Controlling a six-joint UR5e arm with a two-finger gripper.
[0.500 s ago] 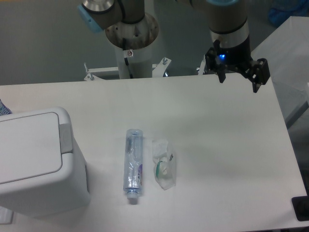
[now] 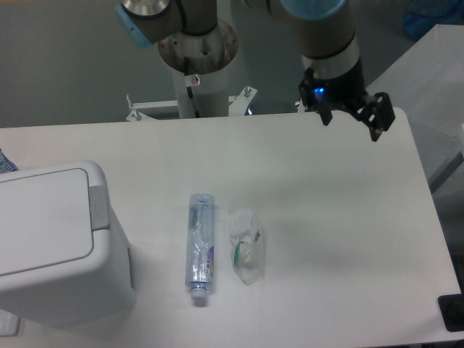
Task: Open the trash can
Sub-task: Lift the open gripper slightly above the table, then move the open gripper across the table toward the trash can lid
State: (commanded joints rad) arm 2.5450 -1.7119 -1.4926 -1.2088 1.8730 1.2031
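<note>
Edges of the fixed camera's frame cut off much: the large boxy white plastic trash can [image 2: 54,243] with rounded corners loses its left side and part of its base at the lower left corner, and the grey robot arm [image 2: 322,32] is cropped at the top. The can's flat rectangular lid is shut, and its small grey push tab [image 2: 98,206] faces right, toward the middle of the white table [image 2: 326,239]. Its long axis cannot be judged with the left side out of view. The black two-finger gripper [image 2: 349,120] hangs over the table's far right edge, well apart from the can, fingers spread and holding nothing. A clear plastic bottle [image 2: 199,239] lies lengthwise front to back, just beside a crumpled clear wrapper [image 2: 246,246].
</note>
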